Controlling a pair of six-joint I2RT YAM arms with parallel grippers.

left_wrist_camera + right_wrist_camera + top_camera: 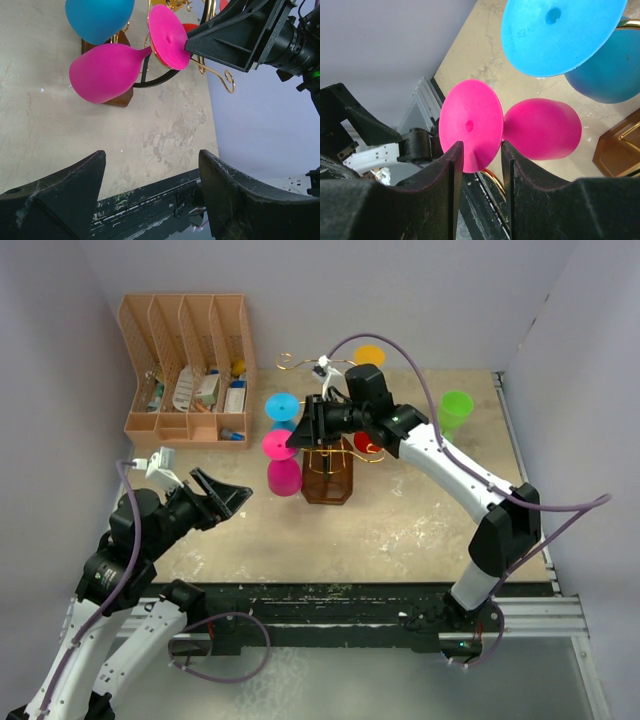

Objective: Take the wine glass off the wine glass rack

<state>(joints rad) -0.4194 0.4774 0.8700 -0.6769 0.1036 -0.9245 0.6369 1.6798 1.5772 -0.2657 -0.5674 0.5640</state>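
Top external view: at the table's near-left corner the left hand hovers with its fingers spread wide and nothing between them. In the left wrist view the same gap frames bare tabletop.

Toward the middle of the table stands the wine glass rack, with its gold arms rising from the dark base. The pink wine glass still hangs on the rack's left side, its stem caught in a wire arm, its foot uppermost and its bowl below.

The right hand reaches in from the right. Its fingers sit a narrow gap apart right at the face of the pink foot, gripping nothing visible.

Just beyond, a blue glass hangs on the rack too. A tan file organiser fills the far-left corner, and a green cup stands near the far-right corner.
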